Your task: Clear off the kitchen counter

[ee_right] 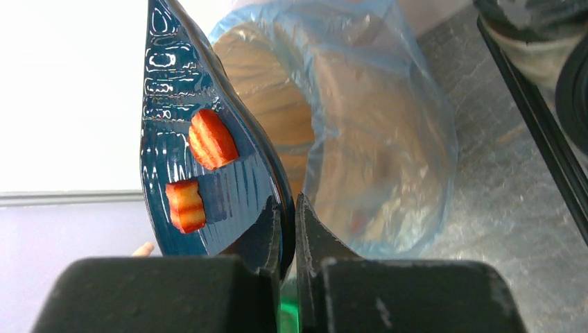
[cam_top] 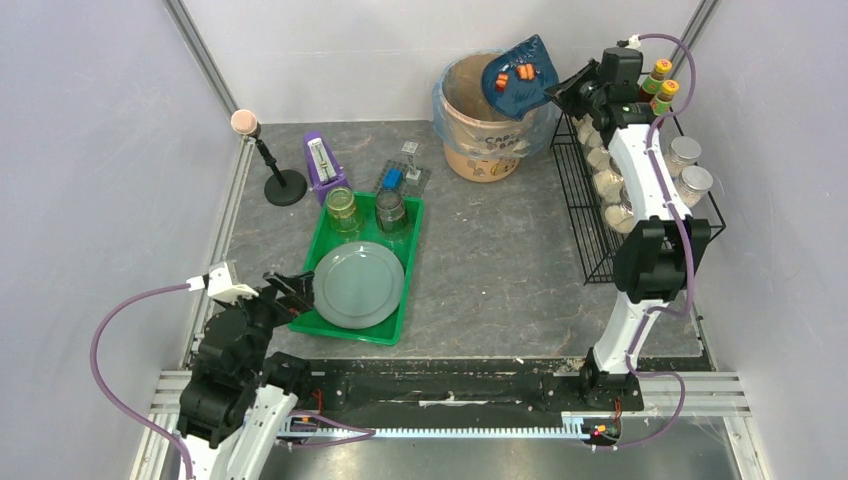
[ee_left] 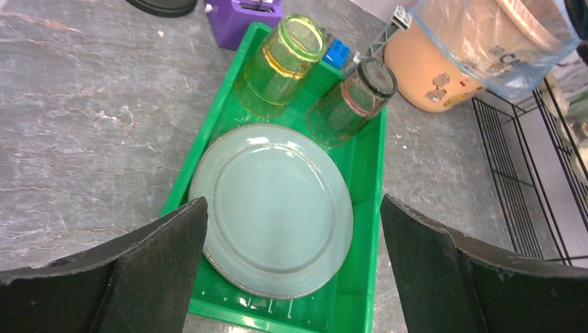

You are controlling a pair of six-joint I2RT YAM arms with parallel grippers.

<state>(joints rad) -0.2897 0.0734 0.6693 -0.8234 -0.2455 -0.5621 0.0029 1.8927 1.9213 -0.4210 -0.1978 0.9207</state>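
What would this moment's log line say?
right hand: shut on tilted dark blue plate, orange food pieces, over plastic-lined tan bucket | left hand: open, near green plastic tray

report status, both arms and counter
Right gripper shut on blue plate, tipped over lined bin. Left gripper open by green tray. Kitchen counter not cleared. Nothing blocking the bin.

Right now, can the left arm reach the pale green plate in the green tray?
Probably yes. The left gripper hangs open just before the plate, which lies flat at the green tray's near end with nothing between them.
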